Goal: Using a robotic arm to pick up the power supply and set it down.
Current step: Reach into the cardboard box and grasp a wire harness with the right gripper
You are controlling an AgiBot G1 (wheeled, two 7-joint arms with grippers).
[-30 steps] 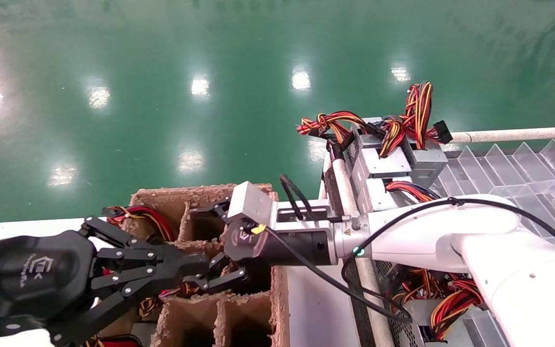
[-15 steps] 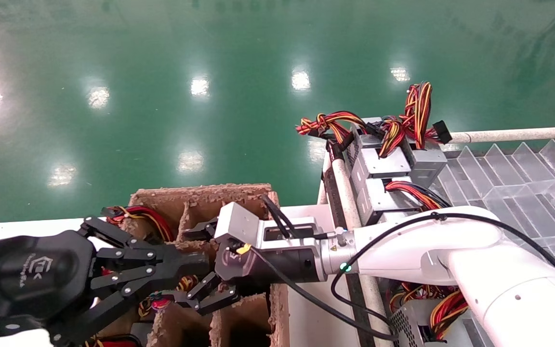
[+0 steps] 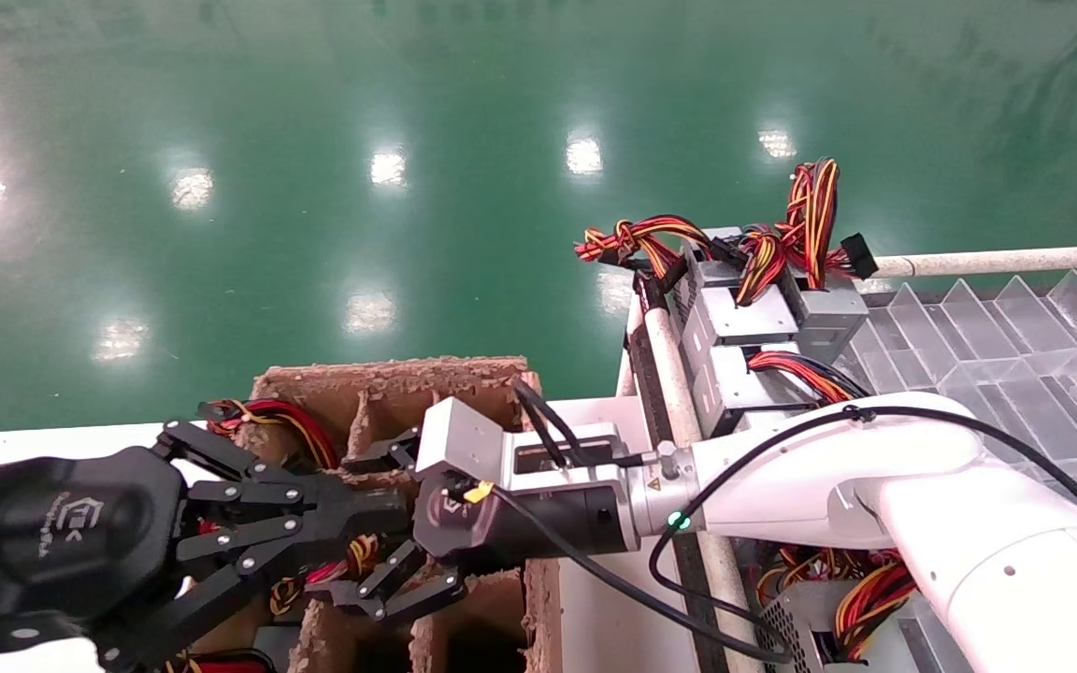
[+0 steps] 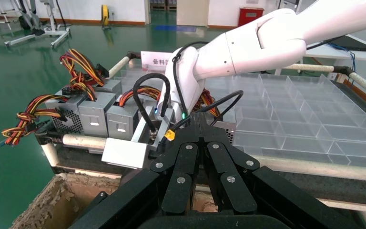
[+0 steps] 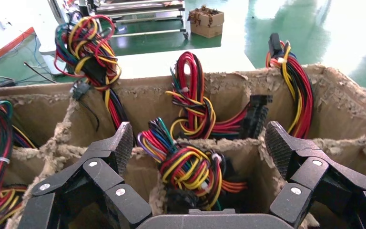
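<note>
Nearest the robot, the left claw (image 3: 380,509) hangs low on the left over the cardboard divider box (image 3: 389,383), its fingers (image 4: 195,143) pressed together with nothing between them. Just beside it the right arm (image 3: 838,467) reaches across from the right, its black wrist and grey box above the box's compartments. The right claw (image 5: 198,152) is spread wide, its ribbed pads (image 5: 279,148) standing either side of one cell and touching nothing.

In that cell, directly between the pads, sits a power supply, of which only its tied wire bundle (image 5: 190,164) shows: red, yellow, black and purple-teal loops rising above the frayed cardboard edge. Neighbouring cells hold more wire bundles (image 5: 193,105) standing up from their own compartments.

The box rests on a white table (image 3: 52,439). Farther right, on a cart with a padded rail (image 3: 674,365), several grey power supplies (image 3: 744,322) stand in a row, their cables (image 3: 805,215) sticking up. Beside them lies a clear plastic divider tray (image 3: 997,327). Beyond everything stretches the glossy green floor (image 3: 408,112).
</note>
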